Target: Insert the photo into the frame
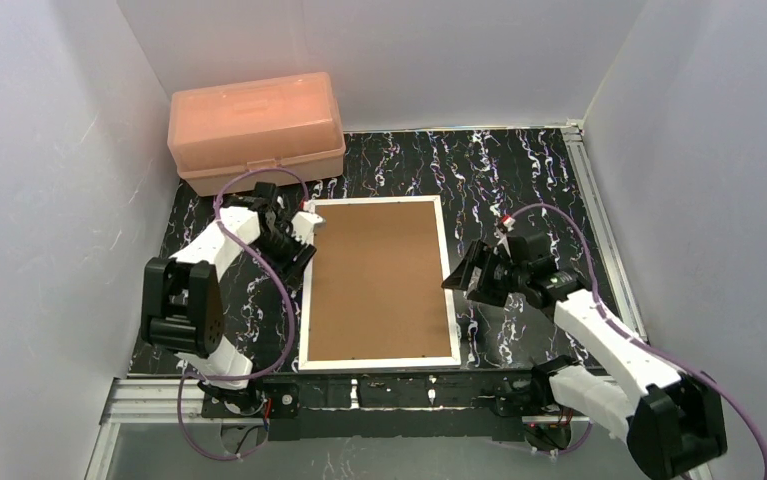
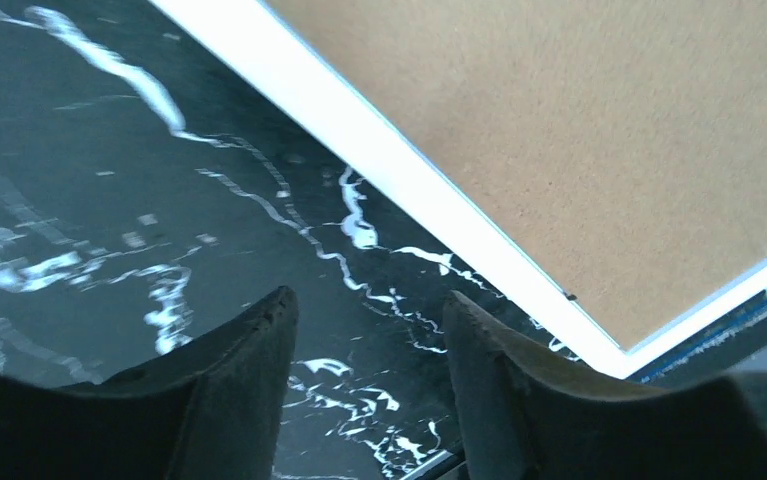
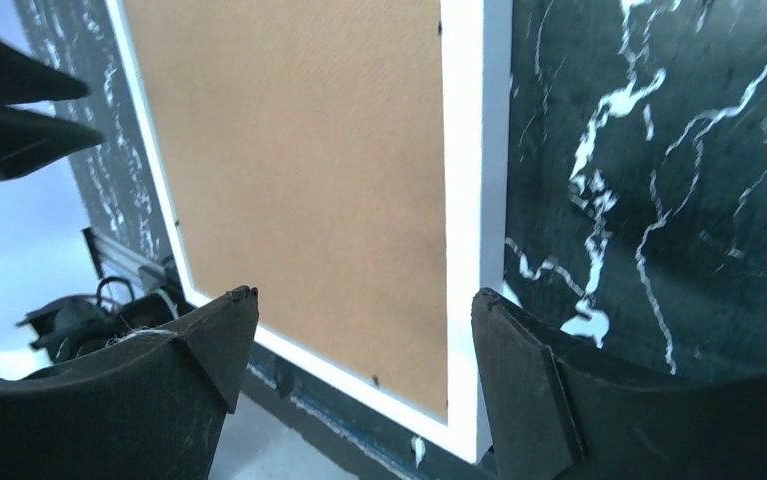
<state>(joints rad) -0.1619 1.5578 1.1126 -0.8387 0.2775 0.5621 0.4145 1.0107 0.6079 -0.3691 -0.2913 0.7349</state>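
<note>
Top view: the frame [image 1: 379,362] lies flat, back up, in the middle of the black marbled table [image 1: 519,170], long sides running near to far. A brown backing board [image 1: 379,280] fills its opening. A salmon-pink box [image 1: 256,130] sits at the far left, apart from the frame. The left gripper [image 1: 297,245] is just beside the frame's left edge, toward the far end. The right gripper [image 1: 456,275] is at the frame's right edge, about midway. Left wrist view: the left gripper [image 2: 369,300] has its fingers parted with nothing between them, over bare table; a frame corner shows just to their right. Right wrist view: the right gripper [image 3: 364,298] is spread wide and empty, above the board and the frame's white border [image 3: 464,200]. Contact with the frame: cannot tell.
</note>
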